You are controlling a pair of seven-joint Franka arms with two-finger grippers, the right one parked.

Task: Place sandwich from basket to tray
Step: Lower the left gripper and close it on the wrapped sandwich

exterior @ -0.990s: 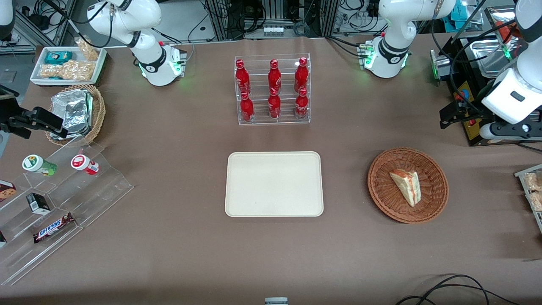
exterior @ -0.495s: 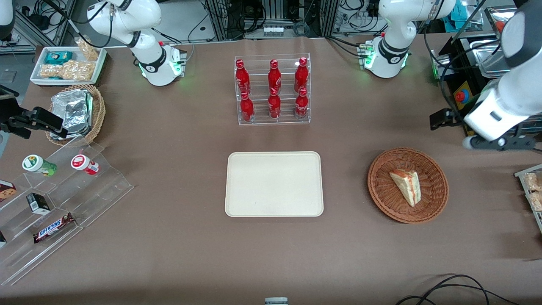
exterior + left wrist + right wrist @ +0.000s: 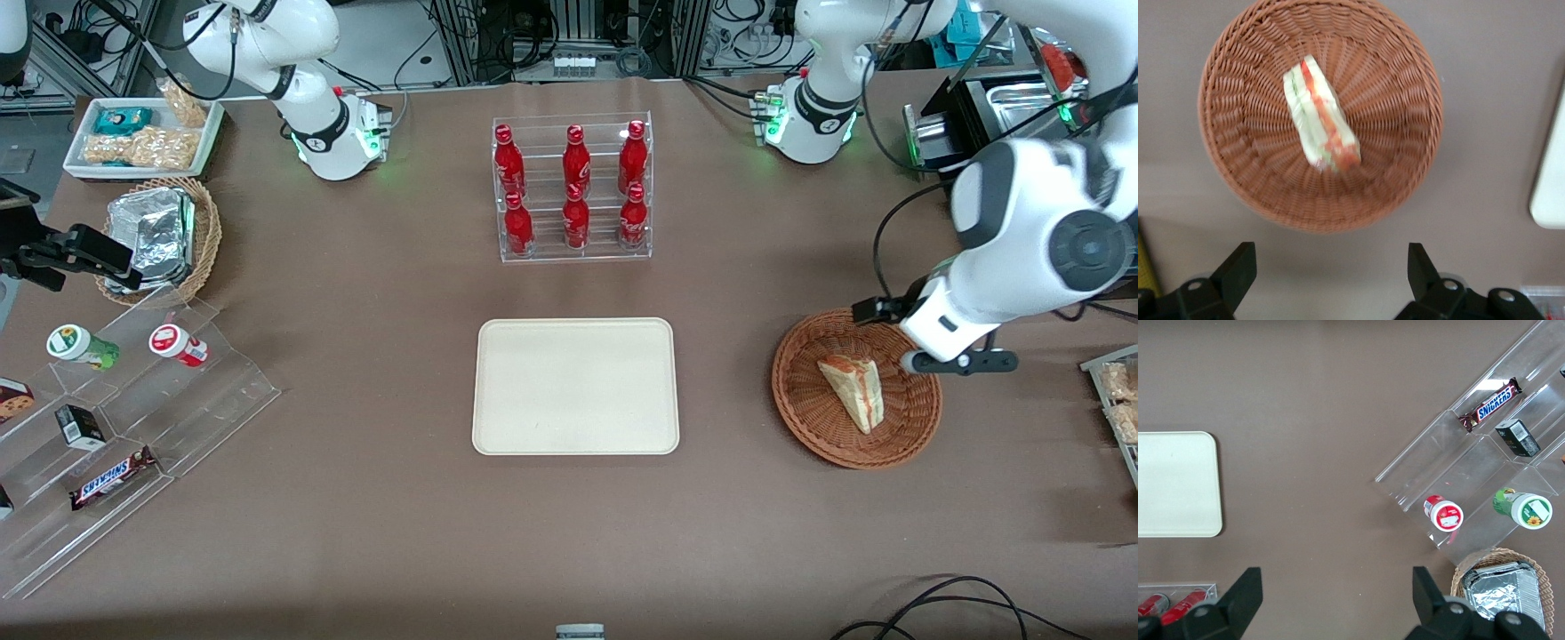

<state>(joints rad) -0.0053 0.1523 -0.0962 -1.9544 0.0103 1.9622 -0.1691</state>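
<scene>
Sandwich (image 3: 853,392) lies in basket (image 3: 813,422), roughly centred, filling edge up; same seen in wrist view: sandwich (image 3: 1321,117) in basket (image 3: 1238,87). End effector (image 3: 1328,277) hovers above basket's rim, working arm's end of worktop (image 3: 356,533), fingers (image 3: 1238,270) spread wide, holding nothing. Tray (image 3: 576,388) mid-worktop, well apart from basket, nearer front camera than red bottle rack (image 3: 573,188).

Six red bottles (image 3: 573,191) stand in a clear rack (image 3: 574,251).
</scene>
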